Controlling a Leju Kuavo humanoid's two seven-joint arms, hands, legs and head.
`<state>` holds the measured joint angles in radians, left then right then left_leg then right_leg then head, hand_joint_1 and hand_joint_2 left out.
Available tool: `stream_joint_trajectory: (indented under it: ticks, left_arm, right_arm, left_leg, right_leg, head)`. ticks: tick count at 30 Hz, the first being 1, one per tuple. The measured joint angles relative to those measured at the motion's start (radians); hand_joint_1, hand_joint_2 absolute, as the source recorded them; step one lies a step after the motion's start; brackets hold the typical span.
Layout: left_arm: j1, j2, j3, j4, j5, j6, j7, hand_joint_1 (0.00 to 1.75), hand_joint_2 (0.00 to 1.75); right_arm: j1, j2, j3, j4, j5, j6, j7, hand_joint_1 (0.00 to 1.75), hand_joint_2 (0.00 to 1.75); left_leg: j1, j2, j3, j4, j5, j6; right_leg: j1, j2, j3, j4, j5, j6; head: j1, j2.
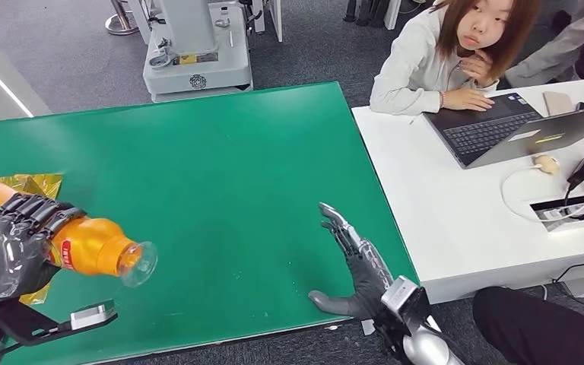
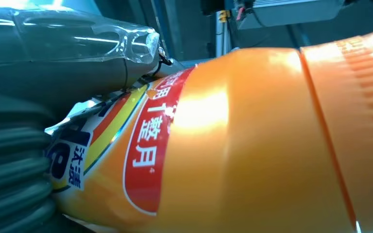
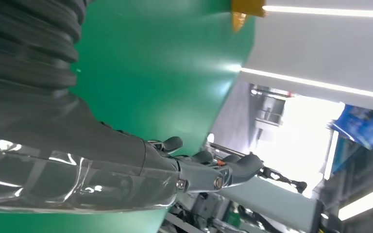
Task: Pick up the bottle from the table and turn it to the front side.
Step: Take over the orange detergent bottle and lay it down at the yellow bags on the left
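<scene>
Gripping glossy orange bottle [image 1: 95, 247], fingers [image 1: 26, 211] wrapped.

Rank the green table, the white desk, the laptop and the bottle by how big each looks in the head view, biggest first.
1. Green table
2. White desk
3. Laptop and bottle: they look about alike. The left hand covers part of the bottle, which is also nearer the camera, so I won't rank these two.

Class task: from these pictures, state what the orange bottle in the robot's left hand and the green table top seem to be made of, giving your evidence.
Orange bottle: probably glossy plastic, opaque in the body; the neck looks see-through, the body shows bright highlights, and a printed film label wraps it. Green table top: likely a smooth, semi-matt mat or laminate; its colour is even and light reflects softly. The exact material cannot be told.
</scene>
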<state>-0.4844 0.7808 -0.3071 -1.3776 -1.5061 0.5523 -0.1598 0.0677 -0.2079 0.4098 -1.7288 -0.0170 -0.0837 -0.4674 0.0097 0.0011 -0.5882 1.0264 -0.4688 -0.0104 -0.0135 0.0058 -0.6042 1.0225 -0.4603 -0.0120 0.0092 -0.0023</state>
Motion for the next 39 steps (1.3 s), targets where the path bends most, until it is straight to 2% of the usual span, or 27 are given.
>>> stream_joint_trajectory:
  ticks: [6,9,13,16,22,25,31,36,39]
  left_arm:
    - [0.162,0.056,0.179,-0.033,-0.035,-0.029,0.009,1.63,1.75]
    - [0.233,0.062,0.271,-0.026,-0.050,-0.046,0.004,1.54,1.75]
    - [0.289,0.069,0.375,0.042,-0.056,-0.042,0.001,1.51,1.75]
    - [0.316,0.080,0.408,0.098,-0.058,-0.042,0.027,1.51,1.75]
    - [0.341,0.103,0.404,0.168,-0.058,-0.068,0.095,1.48,1.75]
    - [0.339,0.117,0.374,0.215,-0.059,-0.085,0.148,1.47,1.75]
    - [0.331,0.117,0.316,0.307,-0.059,-0.079,0.196,1.48,1.75]
    - [0.310,0.095,0.201,0.423,-0.060,-0.064,0.249,1.52,1.75]
    - [0.281,0.061,0.101,0.521,-0.062,-0.042,0.260,1.51,1.75]
  right_arm:
    - [0.003,0.000,-0.055,-0.032,-0.030,0.035,-0.018,0.00,1.75]
    - [0.003,0.000,-0.068,-0.036,-0.029,0.051,-0.027,0.00,1.75]
    - [0.002,0.001,-0.071,-0.036,-0.026,0.065,-0.043,0.00,1.75]
    - [0.000,0.001,-0.071,-0.036,-0.026,0.069,-0.048,0.00,1.75]
    - [-0.008,0.002,-0.071,-0.036,-0.026,0.070,-0.051,0.00,1.75]
    - [-0.011,0.002,-0.070,-0.035,-0.026,0.077,-0.057,0.00,1.75]
    - [-0.015,0.004,-0.063,-0.033,-0.026,0.090,-0.065,0.00,1.75]
    - [-0.042,0.006,-0.045,-0.019,-0.026,0.104,-0.070,0.00,1.75]
    - [-0.064,0.009,-0.029,-0.009,-0.026,0.105,-0.064,0.00,1.75]
  left_leg:
    - [0.000,0.000,0.000,0.000,0.000,-0.001]
    - [0.000,0.001,0.000,0.000,-0.001,-0.001]
    - [0.001,0.001,0.000,0.000,-0.001,-0.001]
    - [0.001,0.000,0.000,0.000,-0.001,-0.001]
    - [0.001,0.000,-0.001,0.000,-0.001,-0.001]
    - [0.001,0.000,-0.001,0.000,-0.001,-0.001]
    - [0.001,0.000,-0.001,0.000,-0.001,-0.001]
    - [0.001,0.000,-0.001,0.000,-0.001,-0.002]
    - [0.001,0.000,0.000,0.000,-0.001,-0.002]
  right_leg:
    - [0.000,0.001,0.000,0.000,-0.001,-0.001]
    - [0.000,0.001,0.000,0.000,-0.001,-0.001]
    - [0.001,0.001,-0.001,0.000,-0.002,-0.002]
    - [0.001,0.000,-0.001,0.000,-0.002,-0.002]
    - [0.001,0.000,-0.001,0.000,-0.002,-0.002]
    - [0.001,0.000,-0.001,0.000,-0.002,-0.002]
    - [0.001,0.000,-0.001,0.000,-0.002,-0.002]
    - [0.001,0.000,-0.001,0.000,-0.002,-0.002]
    - [0.001,-0.001,-0.001,0.000,-0.002,-0.002]
  head:
    - [0.000,0.000]
    - [0.000,0.000]
    - [0.000,0.000]
    - [0.000,0.000]
    - [0.000,0.000]
    - [0.000,0.000]
    - [0.000,0.000]
    - [0.000,0.000]
    - [0.000,0.000]
